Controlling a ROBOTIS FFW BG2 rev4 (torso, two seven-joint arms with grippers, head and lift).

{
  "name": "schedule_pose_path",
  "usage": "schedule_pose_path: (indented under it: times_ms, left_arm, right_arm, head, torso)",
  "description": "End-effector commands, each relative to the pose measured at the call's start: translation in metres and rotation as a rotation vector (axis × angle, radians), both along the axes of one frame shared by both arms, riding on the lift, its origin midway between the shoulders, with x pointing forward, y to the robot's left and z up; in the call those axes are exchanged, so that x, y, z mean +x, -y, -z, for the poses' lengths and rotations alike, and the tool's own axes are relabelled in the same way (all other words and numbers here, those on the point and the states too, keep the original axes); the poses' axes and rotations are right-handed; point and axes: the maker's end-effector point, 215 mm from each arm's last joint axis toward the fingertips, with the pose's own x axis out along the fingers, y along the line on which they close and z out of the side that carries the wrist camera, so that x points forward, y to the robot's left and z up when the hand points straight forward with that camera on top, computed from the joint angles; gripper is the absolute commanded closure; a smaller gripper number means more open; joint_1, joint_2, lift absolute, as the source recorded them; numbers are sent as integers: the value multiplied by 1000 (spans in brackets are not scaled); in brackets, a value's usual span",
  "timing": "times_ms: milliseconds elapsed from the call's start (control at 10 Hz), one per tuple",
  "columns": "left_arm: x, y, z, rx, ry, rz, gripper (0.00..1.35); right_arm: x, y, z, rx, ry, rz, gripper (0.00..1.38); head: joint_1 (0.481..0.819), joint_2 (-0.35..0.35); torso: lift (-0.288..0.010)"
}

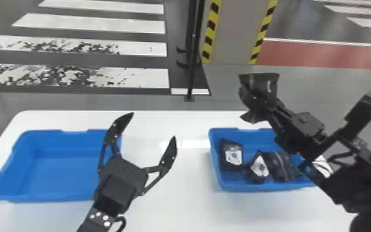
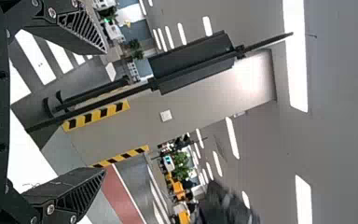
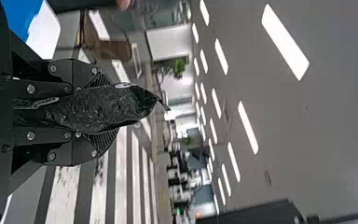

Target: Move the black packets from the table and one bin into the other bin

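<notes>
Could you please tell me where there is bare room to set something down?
The table is bare between the left gripper and the right bin, and in front of that bin. The left bin also looks bare inside, but the left gripper covers part of its right edge. The right bin is crowded: packets inside, the right arm above.

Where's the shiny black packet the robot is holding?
The packet is clamped in the right gripper (right wrist view), near the head view's right-hand blue bin.
</notes>
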Motion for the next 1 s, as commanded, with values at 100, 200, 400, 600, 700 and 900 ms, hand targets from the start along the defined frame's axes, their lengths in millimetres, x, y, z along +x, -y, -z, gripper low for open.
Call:
schedule_pose_path:
  times_ms: [100, 200, 400, 600, 700, 900]
  left_arm:
    - [3, -28, 9, -28, -29, -55, 125]
    - [4, -37, 14, -36, -46, -71, 125]
    - [6, -58, 27, -82, -99, -109, 125]
    - [7, -70, 33, -112, -124, -126, 125]
    - [7, -70, 34, -113, -129, -127, 125]
    - [8, -72, 35, -164, -151, -124, 125]
  right_arm:
    - [-1, 125, 53, -148, -93, 271, 1133]
    - [3, 158, 77, -173, -138, 333, 1133]
    - [29, 177, 126, -139, -217, 337, 1133]
    - [57, 167, 152, -120, -255, 300, 1116]
    - [72, 156, 166, -92, -285, 256, 1039]
    - [74, 133, 161, -75, -247, 185, 159]
  head:
    - [672, -235]
    - [678, -259]
    - [695, -319]
    - [695, -308]
    - [695, -293]
    - [695, -256]
  torso:
    - [-110]
    - [-110]
    - [-110]
    - [-110]
    - [-110]
    - [-110]
